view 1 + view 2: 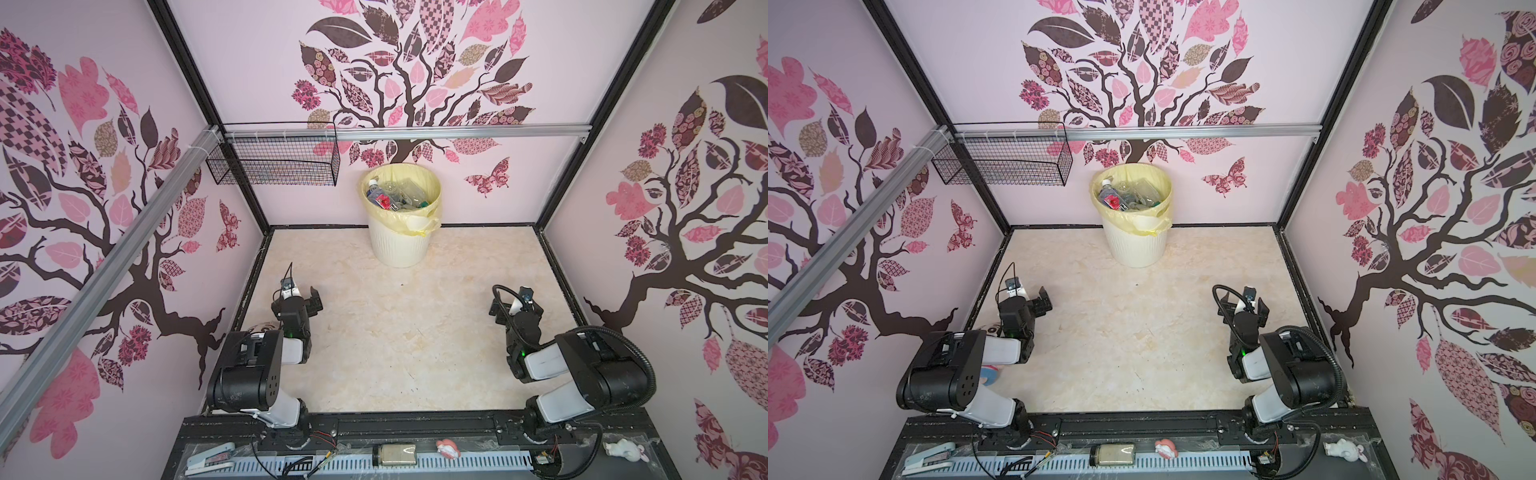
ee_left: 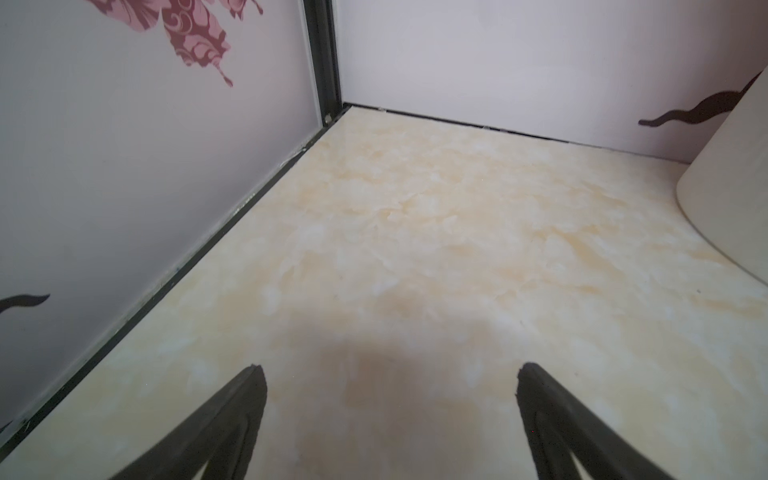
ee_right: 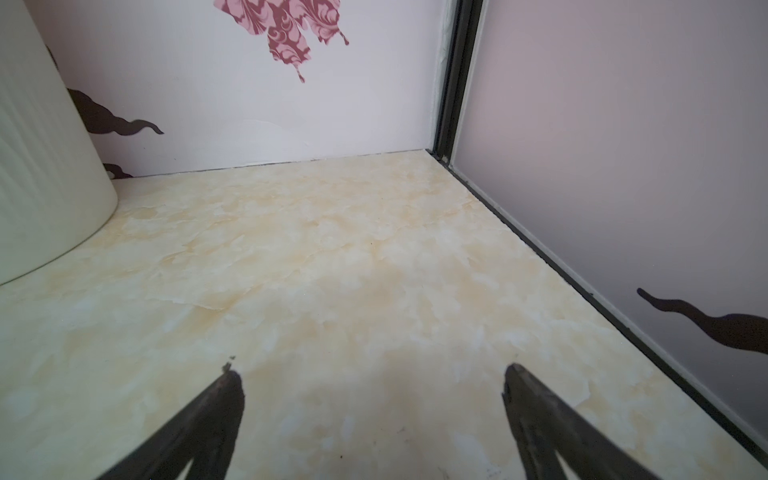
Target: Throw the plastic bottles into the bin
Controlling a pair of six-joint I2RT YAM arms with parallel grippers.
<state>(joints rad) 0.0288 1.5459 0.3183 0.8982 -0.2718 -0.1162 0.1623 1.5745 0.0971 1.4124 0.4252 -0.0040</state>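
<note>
The bin [image 1: 399, 245] [image 1: 1133, 249], cream-white and ribbed with a yellow bag liner, stands at the back wall in both top views. The plastic bottles [image 1: 395, 195] [image 1: 1127, 195] lie piled inside it, mostly clear, with blue, red and green bits showing. None lies on the floor. My left gripper [image 1: 307, 296] [image 1: 1038, 300] hovers low over the floor near the left wall, open and empty [image 2: 390, 370]. My right gripper [image 1: 515, 301] [image 1: 1246, 302] hovers near the right wall, also open and empty [image 3: 372, 374]. The bin's side shows at the edge of each wrist view [image 2: 739, 199] [image 3: 41, 166].
A black wire basket [image 1: 274, 162] hangs on the aluminium rail at the back left. Patterned walls close in three sides. The front ledge [image 1: 478, 424] carries a stapler [image 1: 210, 457], a jar [image 1: 395, 455] and small figurines. A round object [image 1: 994, 329] lies partly hidden behind the left arm.
</note>
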